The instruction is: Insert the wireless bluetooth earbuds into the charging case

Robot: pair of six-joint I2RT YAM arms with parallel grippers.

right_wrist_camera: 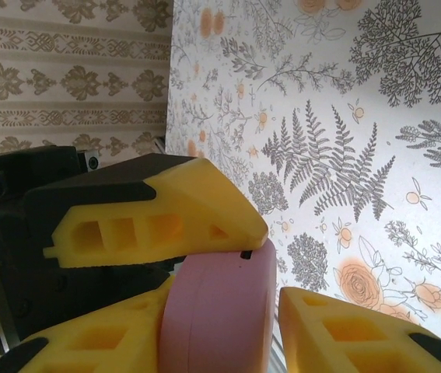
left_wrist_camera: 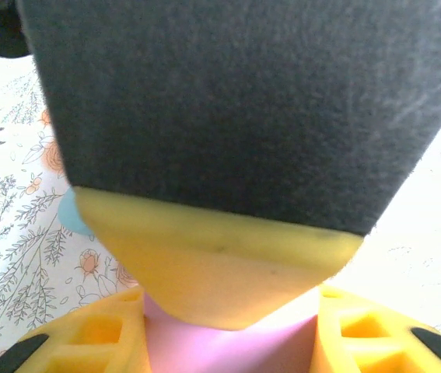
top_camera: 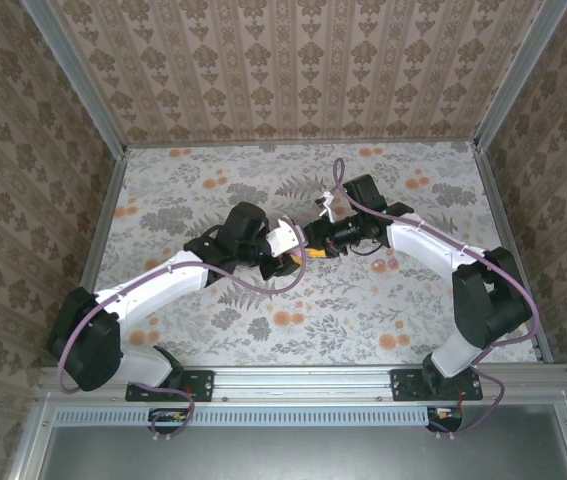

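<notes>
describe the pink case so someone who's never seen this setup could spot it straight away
Start at the flower-printed table and go to its middle, where the two white arms meet. There the left gripper is shut on the smooth, pastel pink, round-edged plastic case. It is the one plain pink, solid shape among yellow, hollow-celled fingers.

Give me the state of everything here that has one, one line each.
left gripper: shut on the pink case.
right gripper: open, jaws either side of the pink case, a sliver of gap at one finger.
pink case: gripped edge-on, lid state unclear.
earbuds: loose on the table, not in the case.
</notes>
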